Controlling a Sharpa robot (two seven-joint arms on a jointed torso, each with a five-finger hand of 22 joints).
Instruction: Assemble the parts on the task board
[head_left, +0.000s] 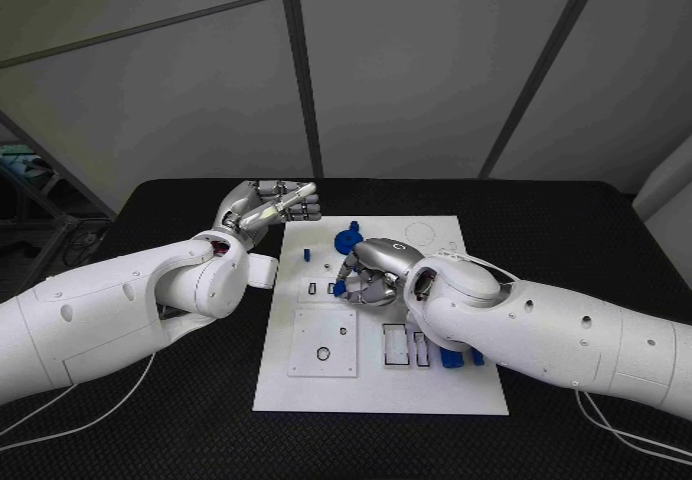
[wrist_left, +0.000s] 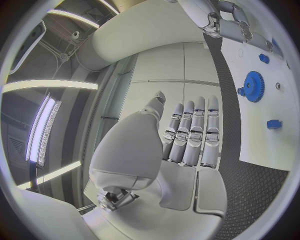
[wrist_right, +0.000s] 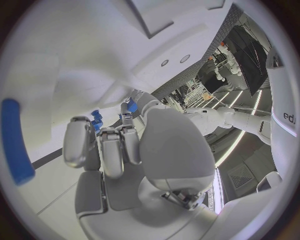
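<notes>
The white task board (head_left: 378, 385) lies in the middle of the black table. My right hand (head_left: 372, 272) is low over the board's middle with its fingers curled in. Its thumb and a fingertip (wrist_right: 128, 120) close on a small blue part (head_left: 336, 288) (wrist_right: 131, 106). My left hand (head_left: 274, 205) (wrist_left: 187, 140) hangs above the board's far left corner, fingers side by side, holding nothing. A blue gear (head_left: 346, 238) (wrist_left: 253, 86) stands on the far part of the board. Near it is a small blue part (head_left: 306, 254) (wrist_left: 273, 124).
More blue parts (head_left: 456, 358) lie on the board beside my right forearm, one of them a long blue bar (wrist_right: 15, 140). A raised white plate with slots (head_left: 323, 342) sits on the board's near left. Black table (head_left: 173, 420) surrounds the board.
</notes>
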